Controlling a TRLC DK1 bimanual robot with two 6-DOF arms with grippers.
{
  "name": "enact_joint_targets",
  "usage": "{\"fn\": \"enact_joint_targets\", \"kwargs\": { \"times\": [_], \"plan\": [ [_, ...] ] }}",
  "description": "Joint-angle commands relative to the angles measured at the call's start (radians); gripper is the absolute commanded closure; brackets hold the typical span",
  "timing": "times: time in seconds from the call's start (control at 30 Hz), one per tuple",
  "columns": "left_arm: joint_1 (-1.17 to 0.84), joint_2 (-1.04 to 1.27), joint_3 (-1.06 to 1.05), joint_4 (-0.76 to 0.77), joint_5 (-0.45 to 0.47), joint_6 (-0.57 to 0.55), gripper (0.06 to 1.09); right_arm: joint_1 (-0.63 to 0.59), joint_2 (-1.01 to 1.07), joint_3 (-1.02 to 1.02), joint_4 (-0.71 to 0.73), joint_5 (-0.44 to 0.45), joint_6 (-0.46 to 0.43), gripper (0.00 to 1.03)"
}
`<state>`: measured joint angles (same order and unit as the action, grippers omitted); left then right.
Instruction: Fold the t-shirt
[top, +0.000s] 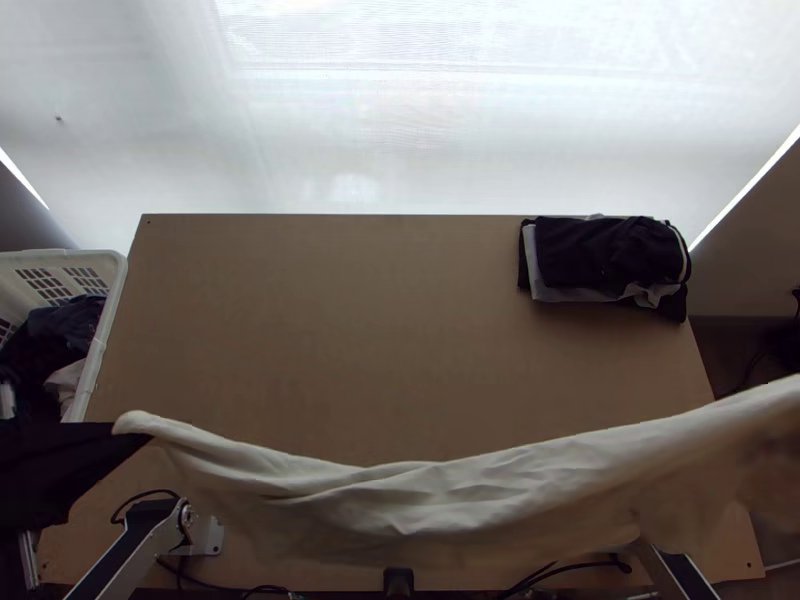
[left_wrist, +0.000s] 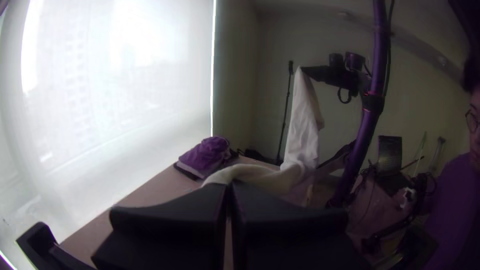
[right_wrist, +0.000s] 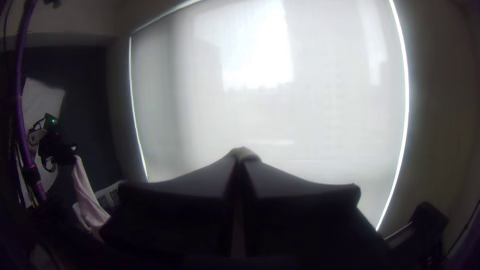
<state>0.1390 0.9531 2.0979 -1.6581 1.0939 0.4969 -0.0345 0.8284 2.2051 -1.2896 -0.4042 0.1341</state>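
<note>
Looks like soft, matt, creased cloth in the shirt (top: 430, 495). Shows smooth, matt wood across the table (top: 350, 330). Appears as smooth plastic around the basket (top: 108, 320), and as matt cloth in the folded clothes (top: 610, 250). Looks thin and fabric-like over the window blind (top: 400, 150). Reads as matt and smooth on the left gripper (top: 132, 432) and right gripper (right_wrist: 241, 156). Gleams, smooth and slightly glossy, along the pole (left_wrist: 374, 110).

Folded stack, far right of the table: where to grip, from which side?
I'd take the stack by its left edge, coming in low from the left over the table. That edge looks fairly straight, layers nearly lined up; the near right corner looks rumpled and sits by the table's edge.
</note>
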Motion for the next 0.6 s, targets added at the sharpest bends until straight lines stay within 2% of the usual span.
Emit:
{"fn": "enact_joint_targets", "kwargs": {
  "times": [0.0, 0.07, 0.17, 0.27, 0.37, 0.57],
  "plan": [
    [-0.059, -0.039, -0.311, 0.023, -0.019, 0.061, 1.05, 0.033, -0.049, -0.346, 0.016, -0.012, 0.018, 1.00],
    [-0.061, -0.028, -0.473, 0.072, -0.020, 0.101, 1.05, 0.058, -0.009, -0.466, 0.046, -0.013, 0.025, 1.00],
    [-0.044, 0.049, -0.720, 0.167, -0.031, 0.144, 1.05, 0.137, 0.074, -0.636, 0.148, -0.012, 0.093, 1.00],
    [-0.010, 0.222, -0.843, 0.159, -0.039, 0.253, 1.05, 0.159, 0.169, -0.746, 0.240, -0.012, 0.062, 1.00],
    [0.016, 0.385, -0.862, 0.179, -0.039, 0.354, 1.05, 0.160, 0.270, -0.802, 0.334, -0.010, 0.021, 1.00],
    [0.022, 0.639, -0.751, 0.248, -0.042, 0.364, 1.05, 0.133, 0.476, -0.772, 0.412, -0.012, -0.054, 1.00]
  ]
}}
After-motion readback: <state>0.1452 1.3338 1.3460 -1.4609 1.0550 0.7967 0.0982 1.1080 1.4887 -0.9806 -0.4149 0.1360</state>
